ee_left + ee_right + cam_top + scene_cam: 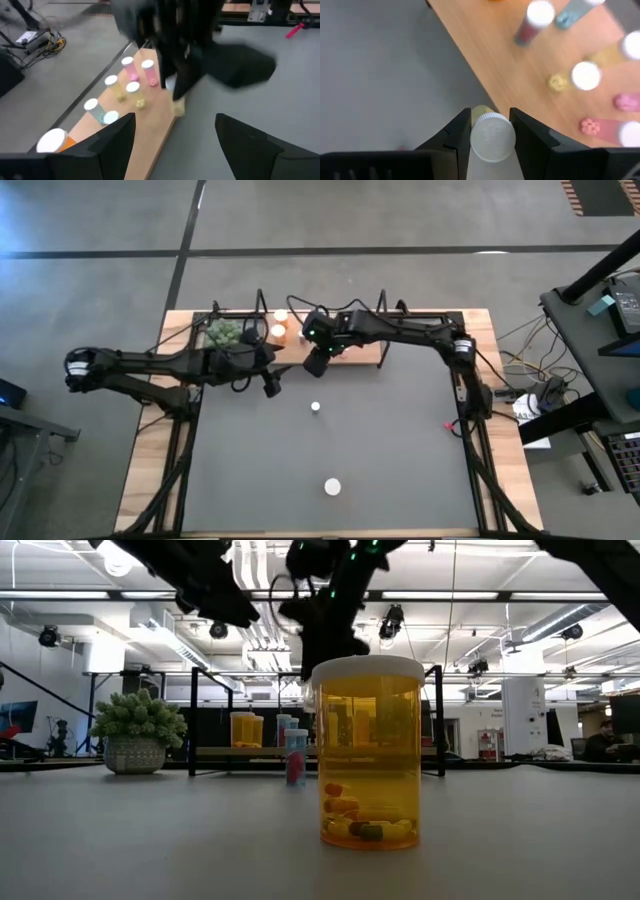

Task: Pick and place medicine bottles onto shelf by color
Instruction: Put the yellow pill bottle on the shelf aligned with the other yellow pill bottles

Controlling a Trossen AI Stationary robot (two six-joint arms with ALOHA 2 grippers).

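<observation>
My right gripper (318, 363) is shut on a small yellow bottle with a white cap (492, 137), above the near edge of the light wooden shelf (365, 352). Several small capped bottles, pink, yellow, bluish and orange, stand on the shelf (585, 75). My left gripper (272, 388) is open and empty over the mat, just left of the right gripper, near the shelf's front. A small bottle (315, 407) and a wider orange bottle (332, 487) stand upright on the mat; the orange one fills the low view (368, 755). My right gripper pinches the yellow bottle at its white cap (492, 131) between its two fingers, which come from above and point down. The bottle hangs upright below the fingers, its yellow body (178, 106) at the shelf's near edge. Whether its bottom touches the board, I cannot tell.
A green spiky plant in a pot (224, 333) stands at the shelf's left end. Black wire frames (192, 720) rise at both ends of the shelf. The dark grey mat (400, 450) lies in front of the shelf.
</observation>
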